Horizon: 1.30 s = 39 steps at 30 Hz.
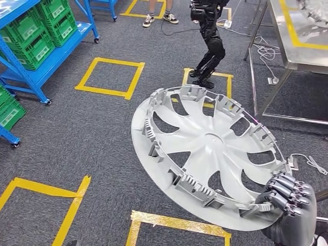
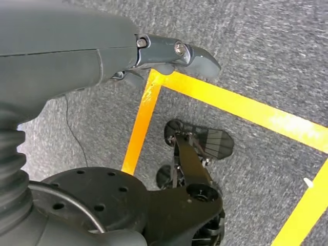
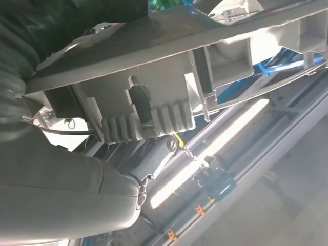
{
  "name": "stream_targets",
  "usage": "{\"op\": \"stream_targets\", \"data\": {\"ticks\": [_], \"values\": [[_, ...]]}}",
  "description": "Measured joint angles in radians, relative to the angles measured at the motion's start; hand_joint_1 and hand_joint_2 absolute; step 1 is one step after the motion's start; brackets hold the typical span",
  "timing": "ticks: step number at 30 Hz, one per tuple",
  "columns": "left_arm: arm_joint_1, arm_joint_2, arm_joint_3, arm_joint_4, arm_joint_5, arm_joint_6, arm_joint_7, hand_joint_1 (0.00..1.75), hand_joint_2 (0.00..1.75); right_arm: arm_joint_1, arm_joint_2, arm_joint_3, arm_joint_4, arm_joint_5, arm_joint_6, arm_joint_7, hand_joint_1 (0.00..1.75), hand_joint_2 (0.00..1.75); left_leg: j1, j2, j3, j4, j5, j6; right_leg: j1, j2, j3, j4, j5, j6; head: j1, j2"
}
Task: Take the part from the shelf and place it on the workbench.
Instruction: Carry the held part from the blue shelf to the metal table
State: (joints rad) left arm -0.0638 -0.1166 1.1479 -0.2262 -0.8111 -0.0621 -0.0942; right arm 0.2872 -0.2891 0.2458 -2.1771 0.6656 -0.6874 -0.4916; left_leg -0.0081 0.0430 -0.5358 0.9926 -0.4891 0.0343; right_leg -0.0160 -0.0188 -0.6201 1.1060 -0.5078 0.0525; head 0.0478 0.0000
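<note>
Grey plastic is filling the space in front of the robot: a wheel cover [image 1: 208, 154], held out over the carpet [image 1: 97, 138] and tilting, its near rim low and its far rim lifted toward the bench. Its ribbed inner face with clips is facing up; being round, it has no long axis. The right hand [image 1: 288, 207] is coming in low at the near right, fingers [image 1: 288, 187] curling over the rim from above, gripping it; the right wrist view shows the rim's clips pressed against the hand [image 3: 69, 189]. The left hand [image 2: 77, 56] is hanging toward the floor, fingers straight, holding nothing. Yellow tape squares [image 1: 110, 77] are marking the carpet. Further off, blue shelves [image 1: 42, 61] with green crates [image 1: 35, 36] are standing left, a steel workbench [image 1: 298, 46] right, another dark robot [image 1: 208, 43] between, and a person's feet [image 1: 159, 19] beyond.
</note>
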Motion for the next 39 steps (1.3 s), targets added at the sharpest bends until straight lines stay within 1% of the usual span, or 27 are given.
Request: {"op": "stream_targets", "data": {"ticks": [1,2,5,6,8,10,11,12,13,14,16,17,18,20,22,23,25,26,27,28,30,31,32,33,36,37,39], "values": [[0.0,0.0,0.0,0.0,0.0,0.0,0.0,0.0,1.75,-0.002,0.0,0.0,0.0,0.0,0.0,0.0,1.75,1.75,-0.003,0.004,-0.001,0.004,-0.003,-0.005,0.0,-0.009,0.032,-0.054,0.014,-0.005,0.0,0.0],[-0.001,0.001,0.0,0.0,0.0,0.0,0.0,0.0,1.75,-0.004,0.0,0.0,0.0,0.0,0.0,0.0,1.75,1.75,-0.006,0.008,-0.002,0.008,-0.006,-0.01,0.002,-0.015,0.049,-0.083,0.016,-0.01,-0.001,0.0],[-0.001,0.002,0.0,0.0,0.0,0.0,0.0,0.0,1.75,-0.004,0.0,0.0,0.0,0.001,0.0,0.0,1.75,1.75,-0.005,0.019,-0.004,0.017,-0.01,-0.022,0.004,-0.003,0.049,-0.089,0.016,-0.031,-0.004,0.0],[-0.002,0.002,0.0,0.0,0.0,0.0,0.0,0.0,1.75,-0.004,0.0,0.0,0.0,0.001,0.0,0.0,1.75,1.75,-0.003,0.013,-0.009,0.029,-0.022,-0.027,0.003,0.003,0.049,-0.089,0.018,-0.037,-0.006,0.0],[-0.003,0.002,0.0,0.0,0.0,0.0,0.0,0.0,1.75,-0.006,0.0,0.0,0.0,0.001,0.0,0.0,1.75,1.75,0.001,-0.013,-0.043,0.111,-0.075,-0.035,0.001,0.012,0.049,-0.091,0.02,-0.047,-0.01,0.0],[-0.003,0.001,0.0,0.0,0.0,0.0,0.0,0.0,1.75,-0.007,0.0,0.0,0.0,0.001,0.0,0.0,1.75,1.75,0.003,-0.029,-0.105,0.248,-0.137,-0.038,0.003,0.023,0.047,-0.09,0.021,-0.051,-0.013,0.0],[-0.002,0.0,0.0,0.001,0.0,0.0,0.0,0.0,1.75,-0.007,0.0,0.0,0.0,0.001,0.0,0.0,1.75,1.75,0.004,-0.031,-0.127,0.296,-0.15,-0.037,0.005,0.03,0.047,-0.09,0.021,-0.051,-0.014,0.0],[-0.001,0.0,0.0,0.001,0.0,0.0,0.0,0.0,1.75,-0.007,0.0,0.0,0.0,0.001,0.0,0.0,1.75,1.75,0.003,-0.032,-0.135,0.31,-0.143,-0.035,0.006,0.039,0.047,-0.09,0.021,-0.052,-0.013,0.0],[0.0,-0.001,0.001,0.001,0.0,0.0,0.0,0.0,1.75,-0.007,0.0,0.0,0.0,0.001,0.0,0.0,1.75,1.75,0.003,-0.035,-0.124,0.283,-0.116,-0.032,0.007,0.047,0.049,-0.09,0.021,-0.052,-0.013,0.0],[0.001,-0.001,0.001,0.001,0.0,0.0,0.0,0.0,1.75,-0.007,0.0,0.0,0.0,0.001,0.0,0.0,1.75,1.75,0.003,-0.041,-0.098,0.224,-0.078,-0.027,0.007,0.056,0.051,-0.09,0.021,-0.051,-0.014,0.0],[0.0,0.001,0.001,0.001,0.0,0.0,0.0,0.0,1.75,-0.008,0.0,0.0,0.0,0.001,0.0,0.0,1.75,1.75,0.004,-0.077,-0.039,0.09,-0.018,-0.018,0.007,0.071,0.05,-0.088,0.021,-0.049,-0.012,0.0],[0.0,0.001,0.001,0.001,0.0,0.0,0.0,0.0,1.75,-0.009,0.0,0.0,0.0,0.001,0.0,0.0,1.75,1.75,0.003,-0.091,-0.021,0.049,-0.006,-0.015,0.007,0.078,0.046,-0.087,0.022,-0.046,-0.013,0.0],[0.0,0.002,0.001,0.001,0.0,0.0,0.0,0.0,1.75,-0.009,0.0,0.0,0.0,0.001,0.0,0.0,1.75,1.75,0.002,-0.1,-0.015,0.029,-0.006,-0.014,0.005,0.085,0.041,-0.086,0.024,-0.04,-0.013,0.0],[-0.001,0.001,0.001,0.001,0.0,0.0,0.001,0.0,1.75,-0.008,-0.001,0.0,0.0,0.001,0.0,-0.001,1.75,1.75,0.001,-0.089,-0.015,0.019,-0.005,-0.009,0.001,0.098,0.032,-0.086,0.028,-0.028,-0.014,0.0],[-0.002,0.0,0.001,0.001,0.0,0.0,0.001,0.0,1.75,-0.007,-0.003,0.0,0.0,0.001,0.0,-0.001,1.75,1.75,0.004,-0.073,-0.012,0.008,0.002,0.001,0.001,0.082,0.013,-0.058,0.008,-0.02,-0.011,0.0],[-0.003,0.0,0.001,0.001,0.0,0.001,0.0,0.0,1.75,-0.008,-0.004,0.0,0.0,0.001,0.0,-0.001,1.75,1.75,0.006,-0.064,-0.011,0.004,0.005,0.005,0.002,0.064,-0.009,-0.015,-0.018,-0.017,-0.009,0.0],[-0.004,0.001,0.001,0.001,0.001,0.001,0.001,0.0,1.75,-0.011,-0.005,0.0,0.0,0.001,0.0,-0.001,1.75,1.75,0.004,-0.046,-0.012,0.003,0.005,0.009,0.002,0.034,-0.071,0.113,-0.08,-0.011,-0.005,0.0],[-0.003,0.001,0.001,0.001,0.001,0.001,0.001,0.0,1.75,-0.011,-0.005,0.0,0.0,0.001,0.0,-0.001,1.75,1.75,0.003,-0.036,-0.013,0.004,0.005,0.009,0.002,0.028,-0.096,0.166,-0.098,-0.008,-0.004,0.0],[-0.002,0.001,0.001,0.001,0.001,0.0,0.001,0.0,1.75,-0.01,-0.005,0.0,0.0,0.001,0.0,-0.001,1.75,1.75,0.002,-0.027,-0.013,0.004,0.005,0.009,0.002,0.026,-0.106,0.189,-0.098,-0.006,-0.004,0.0],[-0.002,0.0,0.001,0.001,0.001,0.0,0.001,0.0,1.75,-0.01,-0.005,0.0,0.0,0.001,0.0,0.0,1.75,1.75,0.003,-0.019,-0.012,0.004,0.004,0.008,0.001,0.024,-0.096,0.172,-0.08,-0.004,-0.004,0.0],[-0.004,-0.001,0.001,0.001,0.001,0.0,0.001,0.0,1.75,-0.01,-0.005,0.0,0.0,0.001,0.0,0.0,1.75,1.75,0.003,-0.007,-0.01,0.005,0.001,0.004,0.0,0.003,-0.027,0.045,-0.02,-0.003,-0.004,0.0],[-0.004,-0.001,0.001,0.001,0.001,0.0,0.001,0.0,1.75,-0.012,-0.005,0.0,0.0,0.001,0.0,0.0,1.75,1.75,0.0,-0.002,-0.009,0.008,-0.002,-0.001,0.001,-0.011,0.011,-0.022,0.001,-0.005,-0.004,0.0],[-0.005,-0.001,0.001,0.001,0.001,0.0,0.001,0.0,1.75,-0.014,-0.005,0.0,0.0,0.001,0.0,0.0,1.75,1.75,-0.002,0.003,-0.009,0.01,-0.004,-0.005,0.003,-0.02,0.037,-0.066,0.011,-0.01,-0.004,0.0],[-0.005,0.0,0.001,0.001,0.001,0.0,0.001,0.0,1.75,-0.015,-0.005,0.0,0.0,0.001,0.0,0.0,1.75,1.75,-0.005,0.007,-0.009,0.013,-0.005,-0.009,0.004,-0.025,0.049,-0.087,0.012,-0.015,-0.005,0.0],[-0.006,0.001,0.001,0.001,0.001,0.0,0.001,0.0,1.75,-0.016,-0.006,0.0,0.0,0.0,0.0,0.002,1.75,1.75,-0.004,0.015,-0.01,0.021,-0.013,-0.019,0.006,-0.007,0.048,-0.089,0.015,-0.033,-0.006,0.0],[-0.006,0.0,0.001,0.001,0.001,0.0,0.001,0.0,1.75,-0.016,-0.006,0.001,0.0,0.001,0.0,0.003,1.75,1.75,-0.002,0.007,-0.016,0.038,-0.028,-0.024,0.005,-0.001,0.048,-0.09,0.017,-0.04,-0.007,0.0],[-0.007,0.0,0.001,0.001,0.001,0.0,0.001,0.0,1.75,-0.018,-0.006,0.001,0.0,0.001,0.0,0.005,1.75,1.75,0.002,-0.02,-0.057,0.136,-0.087,-0.032,0.004,0.009,0.048,-0.091,0.019,-0.05,-0.011,0.0]]}}
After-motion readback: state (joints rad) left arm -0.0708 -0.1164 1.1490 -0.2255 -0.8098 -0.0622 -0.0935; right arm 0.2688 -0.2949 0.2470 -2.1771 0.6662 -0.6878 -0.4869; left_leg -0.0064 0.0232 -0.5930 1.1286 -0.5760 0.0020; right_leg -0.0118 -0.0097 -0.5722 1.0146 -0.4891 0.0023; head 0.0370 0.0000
